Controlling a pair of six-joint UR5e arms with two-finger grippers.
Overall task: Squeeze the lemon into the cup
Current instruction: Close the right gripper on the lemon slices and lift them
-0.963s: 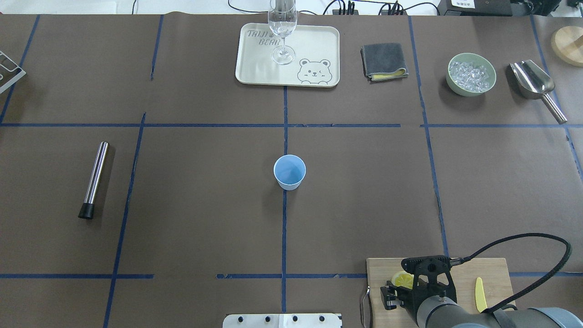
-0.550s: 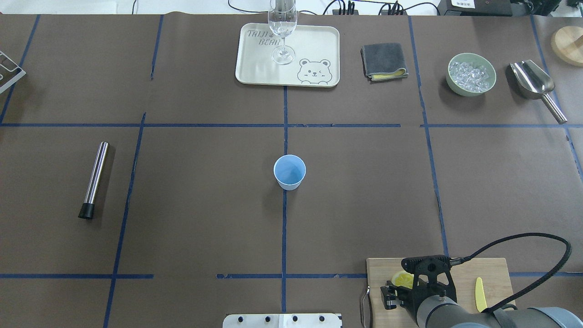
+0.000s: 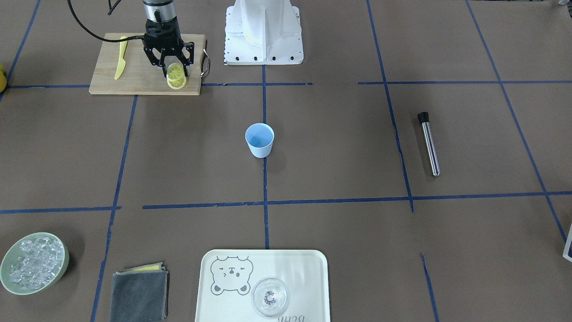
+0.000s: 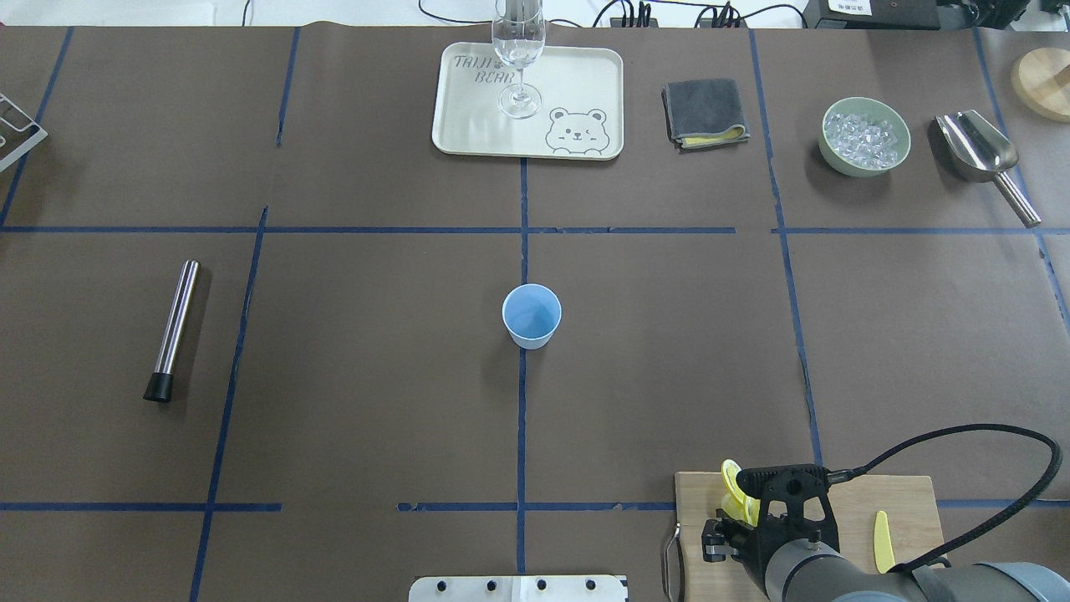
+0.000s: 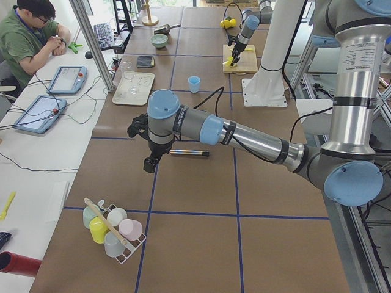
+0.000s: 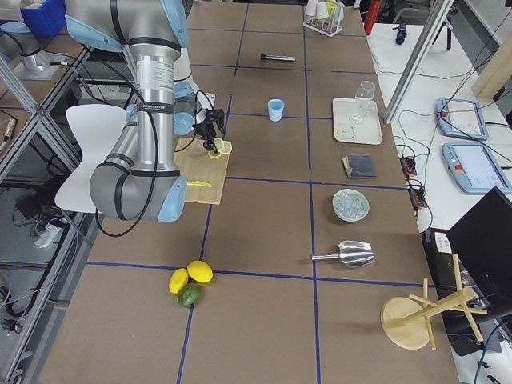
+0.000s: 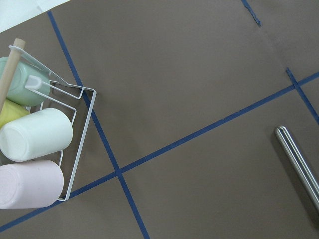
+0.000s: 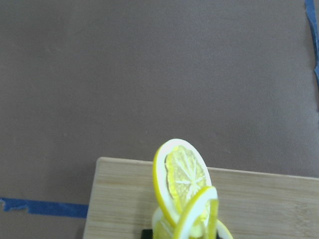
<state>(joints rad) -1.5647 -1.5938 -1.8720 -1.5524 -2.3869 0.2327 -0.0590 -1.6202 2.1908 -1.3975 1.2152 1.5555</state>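
Observation:
The light-blue cup (image 4: 531,316) stands upright at the table's centre, also in the front view (image 3: 259,139). My right gripper (image 3: 175,68) is closing on yellow lemon slices (image 3: 176,76) on the wooden cutting board (image 3: 134,76). In the right wrist view the slices (image 8: 184,177) stand on edge between the jaws, over the board's far edge. In the overhead view they (image 4: 732,487) stick out ahead of the gripper (image 4: 736,514). My left gripper (image 5: 149,162) shows only in the left side view, far from the cup, and it is open.
A yellow knife (image 4: 880,541) lies on the board. A steel muddler (image 4: 173,329) lies at the left. At the far edge are a tray (image 4: 468,125) with a wine glass (image 4: 518,50), a grey cloth (image 4: 705,113), an ice bowl (image 4: 865,135) and a scoop (image 4: 982,155). A cup rack (image 7: 35,134) sits below the left wrist.
The lemon slices, which lay flat under the right gripper, now stand on edge between its jaws. The cup has not moved.

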